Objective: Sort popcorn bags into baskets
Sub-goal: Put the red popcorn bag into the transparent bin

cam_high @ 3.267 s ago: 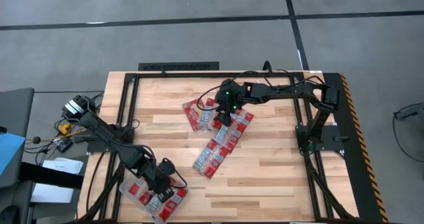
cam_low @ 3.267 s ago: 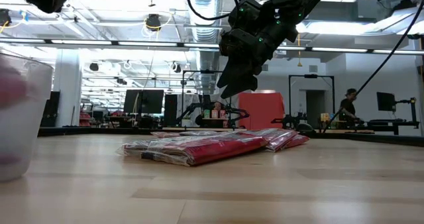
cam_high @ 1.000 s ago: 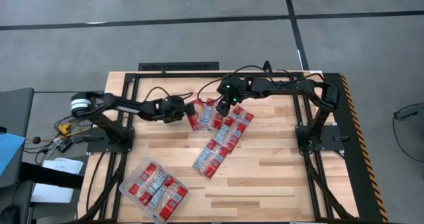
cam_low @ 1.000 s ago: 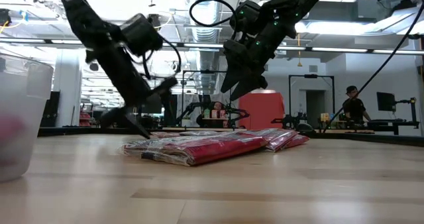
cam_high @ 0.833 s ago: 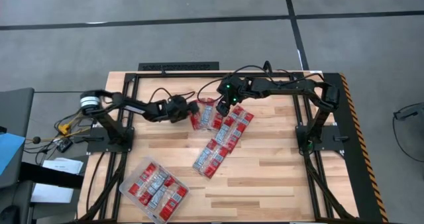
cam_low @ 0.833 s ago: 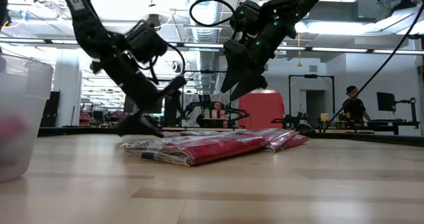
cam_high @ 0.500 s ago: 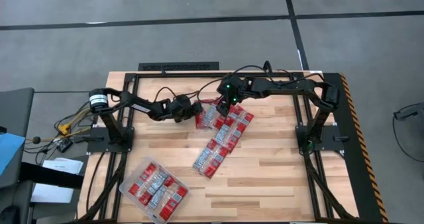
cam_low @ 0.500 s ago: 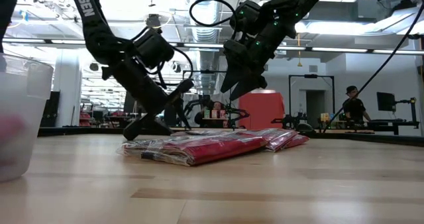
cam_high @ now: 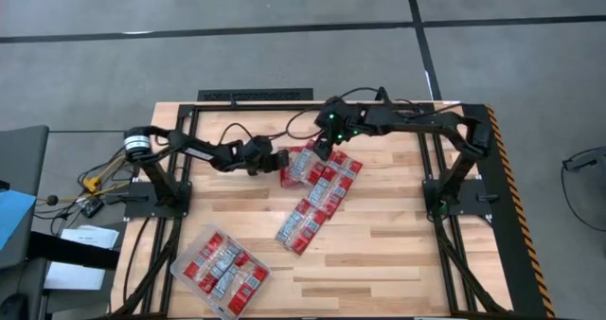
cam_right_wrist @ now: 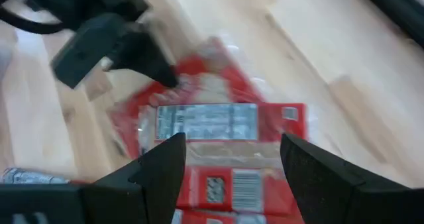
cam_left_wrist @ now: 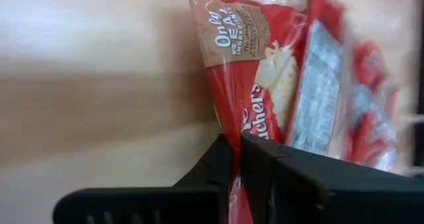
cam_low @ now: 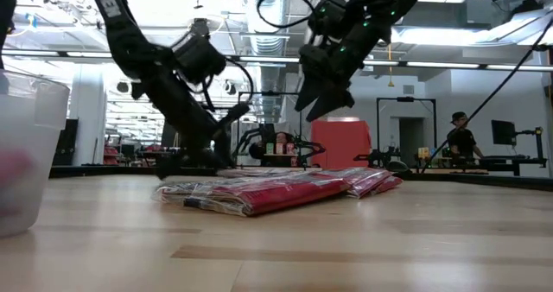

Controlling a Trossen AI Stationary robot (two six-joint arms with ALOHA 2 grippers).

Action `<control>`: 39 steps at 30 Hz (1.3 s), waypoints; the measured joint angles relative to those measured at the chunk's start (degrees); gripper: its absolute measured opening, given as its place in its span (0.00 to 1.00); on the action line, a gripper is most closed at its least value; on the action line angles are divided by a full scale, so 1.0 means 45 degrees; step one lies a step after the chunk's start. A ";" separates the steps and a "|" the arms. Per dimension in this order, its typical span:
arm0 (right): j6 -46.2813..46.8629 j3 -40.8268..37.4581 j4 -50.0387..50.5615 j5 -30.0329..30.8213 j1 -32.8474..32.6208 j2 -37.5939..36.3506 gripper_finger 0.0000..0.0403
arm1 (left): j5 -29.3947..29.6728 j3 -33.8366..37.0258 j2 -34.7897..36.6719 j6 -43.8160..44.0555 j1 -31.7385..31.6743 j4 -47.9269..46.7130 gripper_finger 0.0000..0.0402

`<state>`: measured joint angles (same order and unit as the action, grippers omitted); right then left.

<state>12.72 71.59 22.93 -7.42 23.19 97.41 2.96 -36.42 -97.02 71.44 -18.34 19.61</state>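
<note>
We see a strip of popcorn bags [cam_high: 317, 199] lying flat mid-table, its long axis slanting from the near edge toward the far right corner. The left gripper [cam_high: 281, 161] has its fingers [cam_left_wrist: 218, 159] pinched on the end popcorn bag [cam_left_wrist: 255, 85] at the strip's far end. The right gripper [cam_high: 322, 150] hovers open just above. The clear tray [cam_high: 254, 284], holding bags, sits at the near left corner.
</note>
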 joint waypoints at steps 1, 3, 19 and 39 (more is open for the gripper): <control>-0.0031 0.0000 -0.0093 0.0005 0.0083 -0.0109 0.67 | -0.0061 0.0012 0.0287 -0.0084 0.0003 -0.0160 0.01; -0.0062 0.0001 0.0047 0.0009 0.0290 -0.0466 0.67 | -0.0396 0.0009 0.0963 -0.0322 0.0003 -0.0617 0.01; -0.0507 0.0004 0.0193 0.0150 0.0897 -0.1381 0.67 | -0.2625 -0.0039 0.8303 -0.1698 0.0435 -0.6999 0.00; -0.0483 0.0004 0.0243 0.0146 0.0868 -0.1386 0.67 | 0.0977 -0.0053 1.2778 0.4990 0.9899 -1.0978 0.00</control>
<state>10.54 71.61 24.03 -6.76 27.09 91.18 7.36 -36.66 -39.52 93.89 26.20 -29.79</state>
